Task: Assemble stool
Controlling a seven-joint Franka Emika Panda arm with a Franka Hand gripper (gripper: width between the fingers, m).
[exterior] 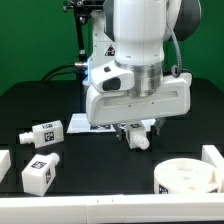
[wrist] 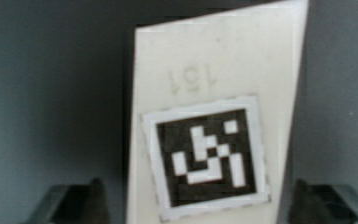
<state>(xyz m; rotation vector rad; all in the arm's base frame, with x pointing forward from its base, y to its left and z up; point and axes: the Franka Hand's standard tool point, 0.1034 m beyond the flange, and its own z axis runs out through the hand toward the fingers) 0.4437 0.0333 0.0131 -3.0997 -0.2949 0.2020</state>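
My gripper [exterior: 137, 132] hangs low over the middle of the black table. A white stool leg [exterior: 139, 140] with a square tag stands between its fingers. In the wrist view this leg [wrist: 220, 110] fills the middle, tilted, and a dark gap shows between it and each finger [wrist: 73, 200], so the jaws stand open around it. Two more tagged legs lie at the exterior view's left, one further back [exterior: 45, 132] and one nearer the front [exterior: 38, 173]. The round white seat [exterior: 187, 177] lies at the front right.
The marker board [exterior: 76, 122] lies flat behind the gripper, partly hidden by the arm. White rail pieces stand at the left edge [exterior: 4, 160] and right edge [exterior: 211, 155] of the table. A green wall stands behind.
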